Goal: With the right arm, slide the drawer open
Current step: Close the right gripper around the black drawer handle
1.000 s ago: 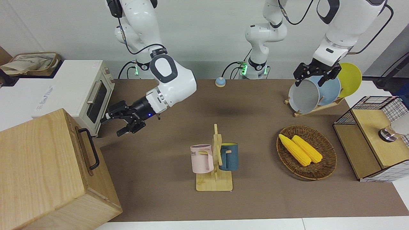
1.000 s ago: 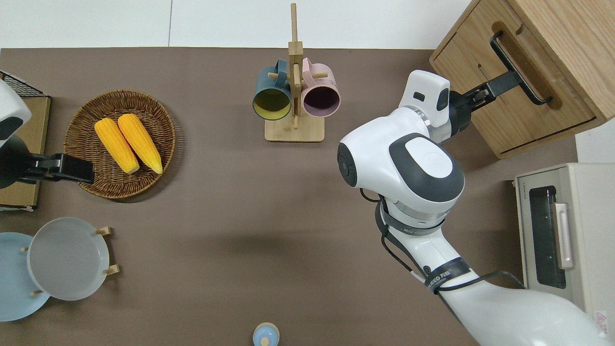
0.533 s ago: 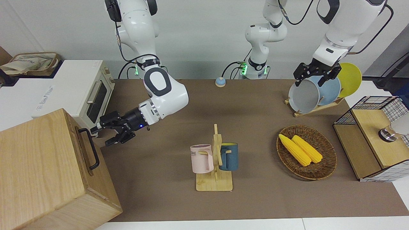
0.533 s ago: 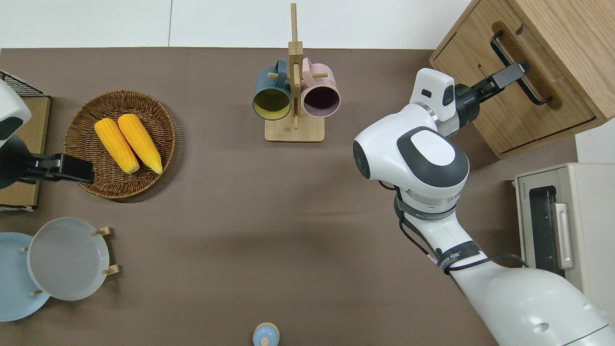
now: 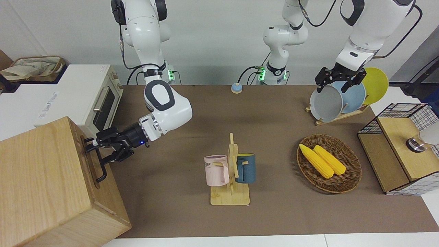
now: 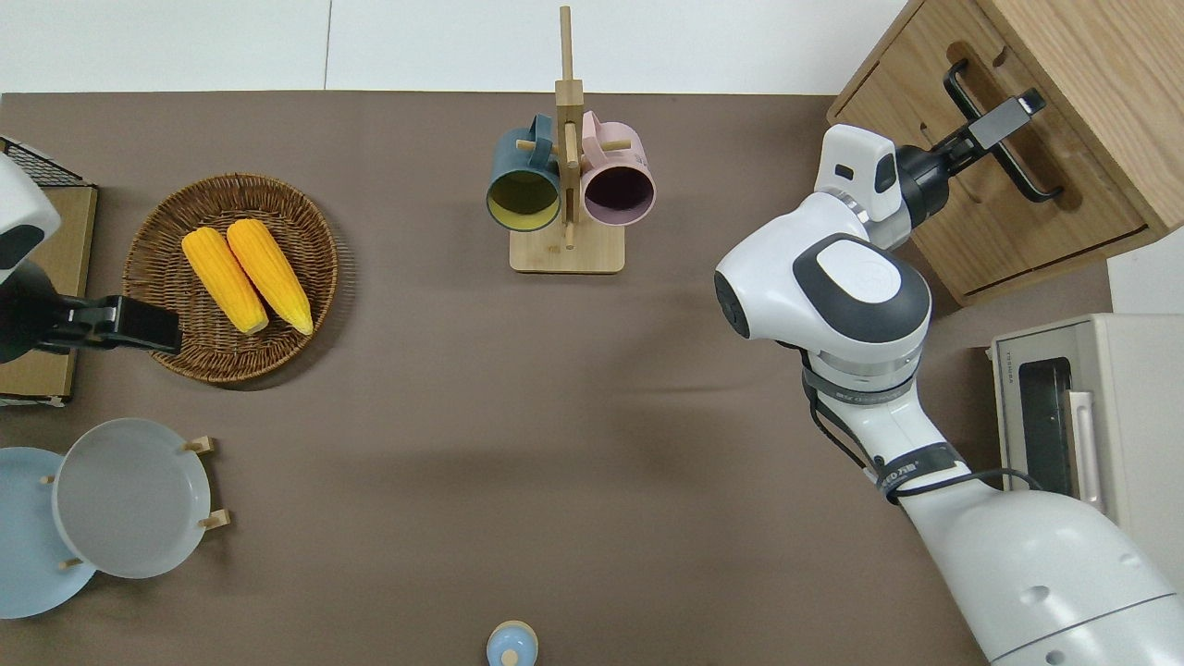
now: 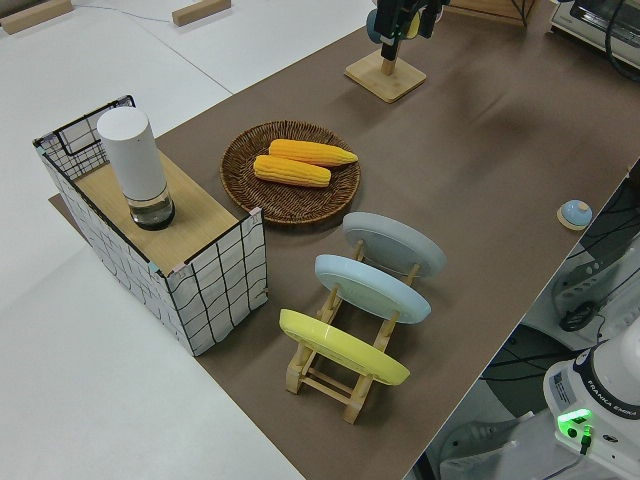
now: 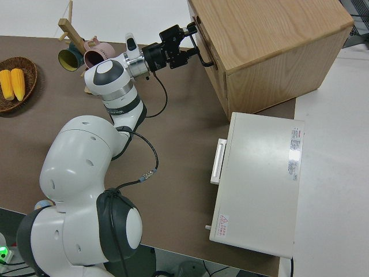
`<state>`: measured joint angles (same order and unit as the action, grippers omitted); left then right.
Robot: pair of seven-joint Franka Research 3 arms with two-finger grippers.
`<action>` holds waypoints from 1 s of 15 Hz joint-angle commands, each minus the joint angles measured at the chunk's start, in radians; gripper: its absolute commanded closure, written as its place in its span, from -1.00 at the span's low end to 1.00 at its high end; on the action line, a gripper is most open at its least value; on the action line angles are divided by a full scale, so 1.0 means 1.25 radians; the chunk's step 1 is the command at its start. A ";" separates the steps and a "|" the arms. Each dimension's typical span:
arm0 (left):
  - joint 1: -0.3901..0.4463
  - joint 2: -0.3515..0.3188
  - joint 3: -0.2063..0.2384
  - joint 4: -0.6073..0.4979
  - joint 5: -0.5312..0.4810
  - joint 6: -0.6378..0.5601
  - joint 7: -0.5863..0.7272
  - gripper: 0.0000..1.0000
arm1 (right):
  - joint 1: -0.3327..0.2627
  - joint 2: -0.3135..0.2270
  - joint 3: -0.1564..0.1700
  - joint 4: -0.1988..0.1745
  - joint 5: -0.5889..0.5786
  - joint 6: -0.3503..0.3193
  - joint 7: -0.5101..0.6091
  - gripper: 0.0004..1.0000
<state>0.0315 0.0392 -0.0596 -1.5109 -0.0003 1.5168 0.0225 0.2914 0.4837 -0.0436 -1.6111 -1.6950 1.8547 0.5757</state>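
Observation:
The drawer [image 5: 107,187] forms the front of a large light-wood cabinet [image 6: 1091,55] at the right arm's end of the table, and it looks shut. Its black loop handle [image 5: 100,168] [image 6: 1041,180] stands out from the front. My right gripper [image 5: 97,154] [image 6: 1013,111] [image 8: 193,36] is at the handle's upper end. It is open, with one finger above the bar and one below it, and a blue light glows in its wrist. My left gripper [image 5: 332,88] is parked and open.
A white toaster oven [image 5: 99,99] stands next to the cabinet, nearer to the robots. Mid-table is a wooden mug rack [image 5: 231,171] with two mugs. A basket of corn [image 5: 329,163], a plate rack [image 5: 337,99] and a wire-mesh cabinet [image 5: 401,147] stand toward the left arm's end.
My right gripper has travelled from in front of the toaster oven to the drawer handle, and its open fingers now straddle the bar. The left arm has not moved.

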 commanded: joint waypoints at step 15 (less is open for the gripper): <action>0.003 0.009 -0.005 0.020 0.014 -0.016 0.008 -0.99 | 0.004 0.020 -0.002 -0.006 -0.050 0.012 0.021 1.00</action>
<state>0.0315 0.0392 -0.0596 -1.5109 -0.0003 1.5168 0.0225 0.2945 0.5085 -0.0482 -1.6136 -1.7280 1.8637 0.5828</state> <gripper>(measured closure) 0.004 0.828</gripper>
